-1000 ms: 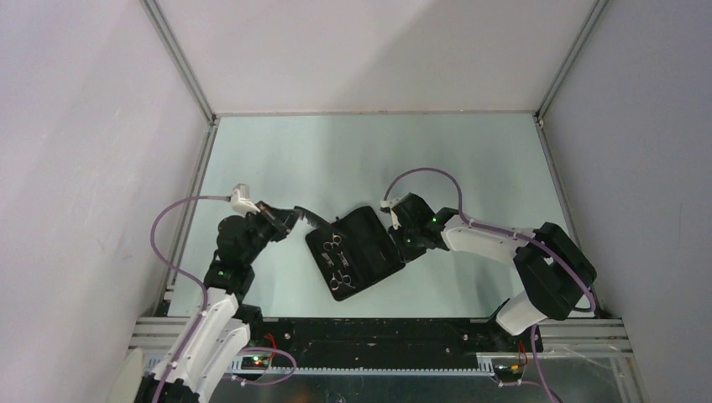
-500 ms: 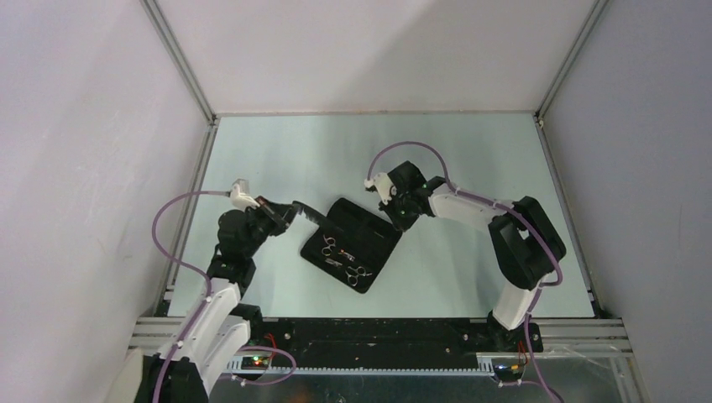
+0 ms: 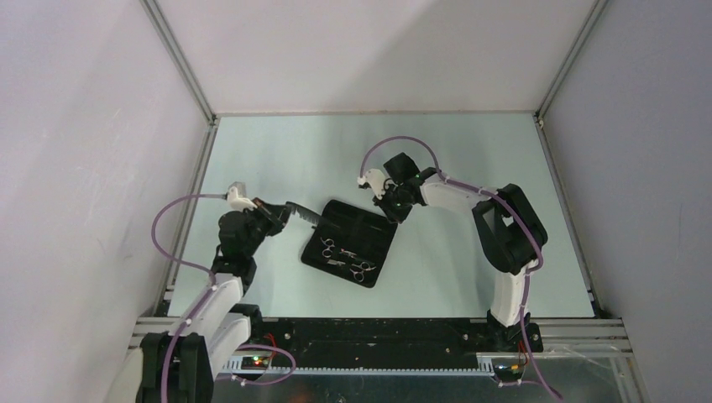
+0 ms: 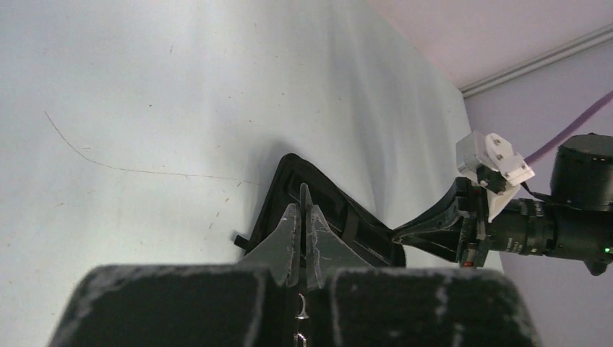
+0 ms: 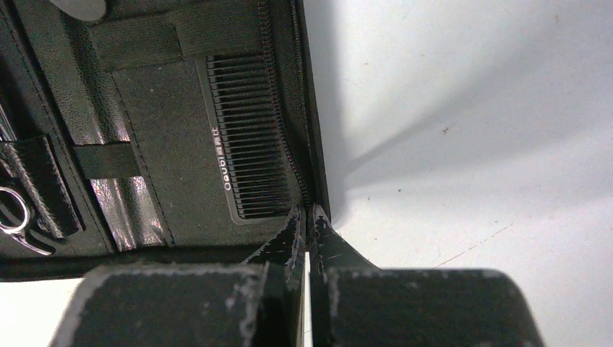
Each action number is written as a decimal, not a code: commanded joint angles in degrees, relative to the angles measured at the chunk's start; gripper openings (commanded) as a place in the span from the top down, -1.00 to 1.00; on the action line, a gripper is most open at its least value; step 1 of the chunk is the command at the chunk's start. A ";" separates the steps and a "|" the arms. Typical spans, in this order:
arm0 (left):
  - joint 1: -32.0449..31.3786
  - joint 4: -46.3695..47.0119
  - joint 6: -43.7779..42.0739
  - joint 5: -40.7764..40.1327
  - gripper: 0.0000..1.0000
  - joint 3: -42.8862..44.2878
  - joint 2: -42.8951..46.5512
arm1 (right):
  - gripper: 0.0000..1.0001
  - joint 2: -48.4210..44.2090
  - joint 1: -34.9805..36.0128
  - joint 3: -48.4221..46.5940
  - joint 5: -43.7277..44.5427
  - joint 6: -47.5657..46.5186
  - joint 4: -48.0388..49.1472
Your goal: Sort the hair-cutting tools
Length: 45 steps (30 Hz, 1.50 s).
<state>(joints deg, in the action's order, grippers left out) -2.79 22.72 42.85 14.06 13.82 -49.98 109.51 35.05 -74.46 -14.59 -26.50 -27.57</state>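
Between the left gripper's fingers, pressed tight together, there's a slim black toothed tool, its far end reaching the edge of the open black case just ahead. Over at the right gripper, the fingers are squeezed onto the case's zip rim. Right ahead of those fingertips a black comb lies in its pocket. Between the two grippers, silver scissors and a second pair lie in the case.

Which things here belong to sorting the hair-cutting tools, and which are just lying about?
Belong to the job:
far scissors
near scissors
black comb
toothed black tool, in the left gripper
black zip case under the scissors, rim pinched by the right gripper

Just there:
table
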 commanded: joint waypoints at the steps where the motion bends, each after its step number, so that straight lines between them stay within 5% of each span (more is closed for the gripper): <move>1: 1.11 3.79 -5.63 1.18 1.00 1.57 -2.52 | 1.00 0.52 0.94 -2.27 -2.17 -1.28 1.12; 24: -4.09 3.46 -9.18 6.60 1.00 4.29 -17.19 | 1.00 0.48 1.75 -1.77 -0.35 -1.19 1.83; 32: -8.42 -3.79 -13.21 7.65 1.00 11.77 -24.51 | 1.00 -0.19 2.47 -1.67 0.18 -1.19 2.10; 41: -12.55 -9.09 -12.86 7.28 0.71 17.55 -31.76 | 1.00 -0.95 2.73 -1.15 1.16 -0.76 2.60; 45: -14.05 -5.81 -5.50 4.38 0.65 15.82 -32.12 | 1.00 -1.10 2.62 -0.99 1.63 -0.58 2.61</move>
<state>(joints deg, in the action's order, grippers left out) -14.79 15.88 32.38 18.20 29.63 -82.00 109.60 37.23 -74.50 -12.34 -27.57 -26.98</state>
